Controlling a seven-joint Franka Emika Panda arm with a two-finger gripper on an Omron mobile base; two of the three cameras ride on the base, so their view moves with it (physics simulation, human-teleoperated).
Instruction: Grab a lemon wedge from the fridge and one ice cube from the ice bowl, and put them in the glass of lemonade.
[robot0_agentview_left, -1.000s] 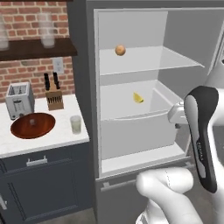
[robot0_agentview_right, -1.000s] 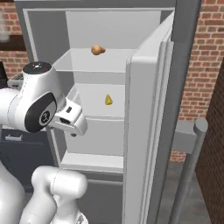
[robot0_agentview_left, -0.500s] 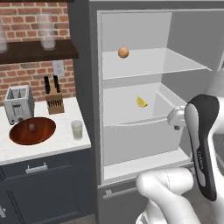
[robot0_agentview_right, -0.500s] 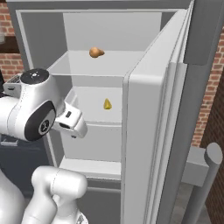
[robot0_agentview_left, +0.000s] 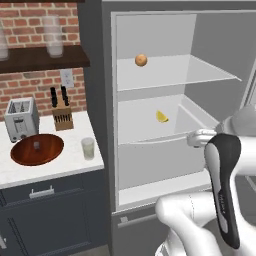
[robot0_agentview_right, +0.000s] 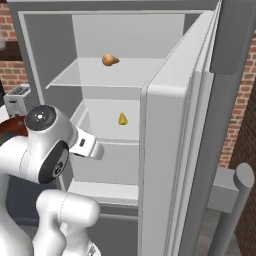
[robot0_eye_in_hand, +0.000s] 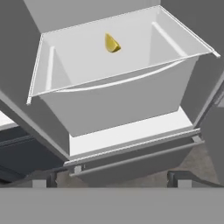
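Fridge (robot0_agentview_left: 100, 100) stands open, right door swung wide; white interior, clear shelves. Lemon wedge (robot0_agentview_left: 161, 117) lies on the lower clear shelf over the closed white drawer (robot0_eye_in_hand: 113, 103), toward the fridge's back wall and roughly mid-width; nothing touches it. A tan-brown, pear-shaped item (robot0_agentview_left: 141, 60) sits on the upper shelf near its left edge, not wanted. Gripper (robot0_eye_in_hand: 111, 180) waits outside the fridge, in front of and below the lower shelf's front rim, jaws released wide and holding nothing. Step in hand, as I judge it: reach in for the wedge. To do it well, rise first so the fingers clear the front rim, then go in over the rim and under the upper shelf, which leaves a low slot. Come down on the wedge from above with the fingers straddling its narrow width; it is small and likely to skid toward the back wall if nudged, so centre before closing. On the counter (robot0_agentview_left: 75, 165) left of the fridge, the glass of lemonade (robot0_agentview_left: 88, 148) stands just beside the right edge of the ice bowl (robot0_agentview_left: 37, 148), near the counter's front right corner.
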